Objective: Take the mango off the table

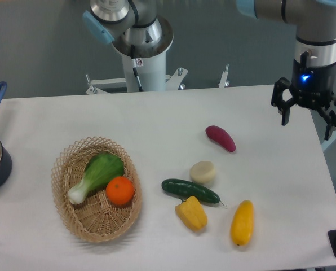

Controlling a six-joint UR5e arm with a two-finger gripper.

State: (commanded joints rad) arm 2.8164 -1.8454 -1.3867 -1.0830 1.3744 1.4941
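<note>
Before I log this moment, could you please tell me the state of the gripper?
Gripper: open, holding nothing, hanging above the table's right edge, far from the mango.

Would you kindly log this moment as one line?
gripper: open, empty, above table right edge | mango: on table, untouched | phase: pre-approach

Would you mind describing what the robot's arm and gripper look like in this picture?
The arm is silver-grey metal with light blue caps at its joints. Its wrist section is silver above a black band with a small glowing blue light. The gripper is black with angular, claw-like fingers. A thin black cable runs down the white base column.
</note>
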